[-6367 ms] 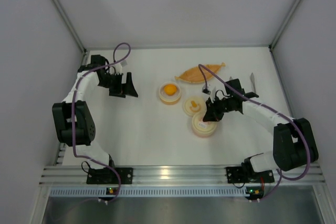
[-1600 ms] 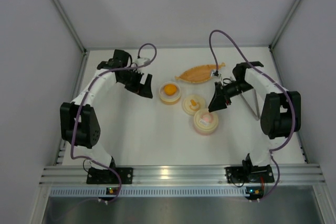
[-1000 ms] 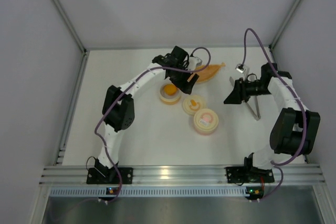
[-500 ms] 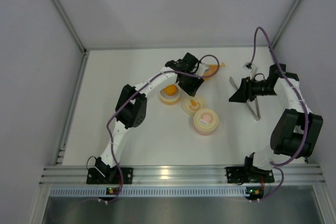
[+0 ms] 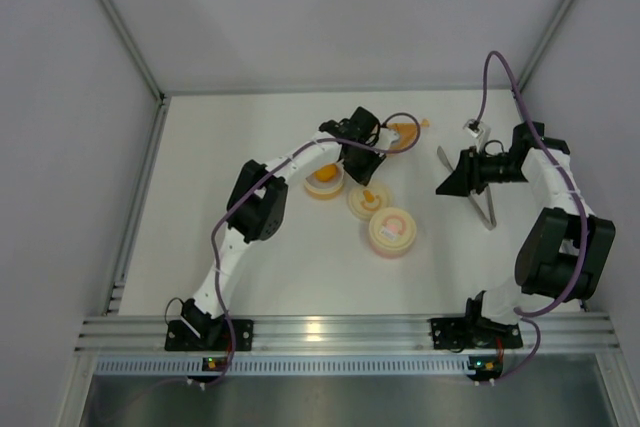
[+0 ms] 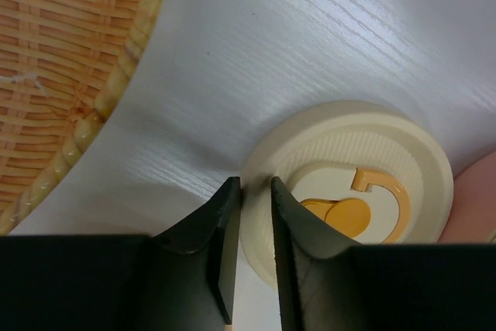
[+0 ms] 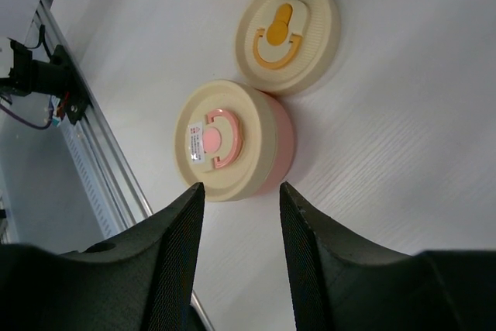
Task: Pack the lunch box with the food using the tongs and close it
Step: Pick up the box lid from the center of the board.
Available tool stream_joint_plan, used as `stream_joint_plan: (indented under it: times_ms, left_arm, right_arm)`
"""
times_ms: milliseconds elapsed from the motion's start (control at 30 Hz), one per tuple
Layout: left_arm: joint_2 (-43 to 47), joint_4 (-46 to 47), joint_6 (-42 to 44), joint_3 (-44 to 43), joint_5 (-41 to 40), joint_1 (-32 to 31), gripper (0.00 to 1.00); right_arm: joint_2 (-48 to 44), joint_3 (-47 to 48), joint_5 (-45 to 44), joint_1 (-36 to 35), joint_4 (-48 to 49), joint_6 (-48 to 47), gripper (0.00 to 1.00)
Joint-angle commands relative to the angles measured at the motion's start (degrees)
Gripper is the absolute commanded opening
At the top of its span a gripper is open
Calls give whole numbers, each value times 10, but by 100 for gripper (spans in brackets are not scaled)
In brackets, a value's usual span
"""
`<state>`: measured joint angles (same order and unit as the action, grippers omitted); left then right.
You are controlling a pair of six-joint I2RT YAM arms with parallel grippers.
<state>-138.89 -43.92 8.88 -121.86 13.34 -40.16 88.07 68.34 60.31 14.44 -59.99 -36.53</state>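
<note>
My left gripper (image 5: 357, 169) reaches across to the cream lid with the orange handle (image 5: 367, 199). In the left wrist view the gripper (image 6: 254, 191) stands narrow, shut on the lid's (image 6: 364, 184) near rim, one finger outside and one on top. Beside it, an orange bowl (image 5: 325, 187) holds a round yellow piece of food (image 5: 322, 177). The pink lunch box (image 5: 391, 232) stands closed under its cream lid (image 7: 221, 139). My right gripper (image 7: 242, 191) hangs open and empty, right of the pink box. The silver tongs (image 5: 487, 209) lie on the table under the right arm.
The long orange woven leaf dish (image 5: 405, 131) lies behind the lid, its wicker edge (image 6: 62, 52) close to my left fingers. Grey walls enclose the table on three sides. A metal rail (image 5: 340, 329) runs along the near edge.
My left gripper has slid from the left side of the table down to the cream lid and its jaws have narrowed round the rim. The right arm has risen and drawn right, and its jaws have partly opened.
</note>
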Motion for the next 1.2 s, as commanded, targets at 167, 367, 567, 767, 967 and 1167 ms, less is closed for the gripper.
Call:
stream_joint_plan:
  times_ms: [167,367,567,767,967,1167]
  left_arm:
    - [48,-46,147,69,61,1,0]
    - [124,-72,228,164,76,2,0]
    - [177,-90,272,231,90,2,0]
    - [225,-100,261,303,132,2,0]
    - [244,-101,240,363,162,2,0]
    - [267,-57,189,390,146,5,10]
  right_arm:
    - [-1,51,49,2,-104,-140,43]
    - [-16,48,39,-20,-124,-190,44]
    - [-26,44,32,-42,-147,-262,44]
    - [-95,-20,-25,-114,-96,-326,44]
    - [-233,-125,-109,-265,73,-274,45]
    - [-285,-164,-135,-332,154,-251,48]
